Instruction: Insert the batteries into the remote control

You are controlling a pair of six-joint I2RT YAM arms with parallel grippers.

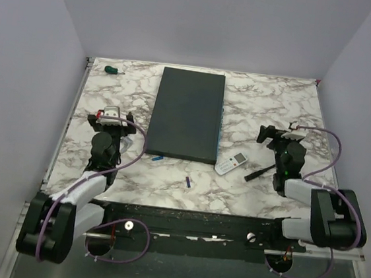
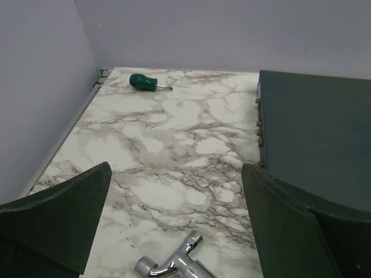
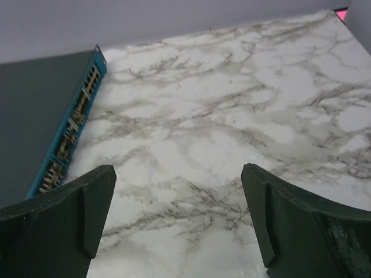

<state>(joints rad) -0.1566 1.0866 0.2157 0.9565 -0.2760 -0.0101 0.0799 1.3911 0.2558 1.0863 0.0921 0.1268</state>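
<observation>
The white remote control [image 1: 231, 162] lies face up just off the near right corner of the dark slab. A blue battery [image 1: 158, 157] rests against the slab's near edge. A purple-blue battery [image 1: 187, 180] lies alone on the marble, closer to the arms. My left gripper [image 1: 113, 115] [image 2: 175, 168] hovers open and empty to the left of the slab. To the right of the remote, my right gripper [image 1: 278, 130] [image 3: 178, 169] also stands open, with only bare marble between its fingers. Neither wrist view shows the remote or the batteries.
A large dark grey slab [image 1: 188, 115] [image 2: 316, 139] with a blue edge [image 3: 72, 124] fills the table's middle. A green-handled screwdriver [image 1: 114, 70] [image 2: 148, 82] lies at the far left corner. A black tool [image 1: 259, 173] lies beside the remote. A shiny metal fitting [image 2: 174, 263] shows under the left jaws.
</observation>
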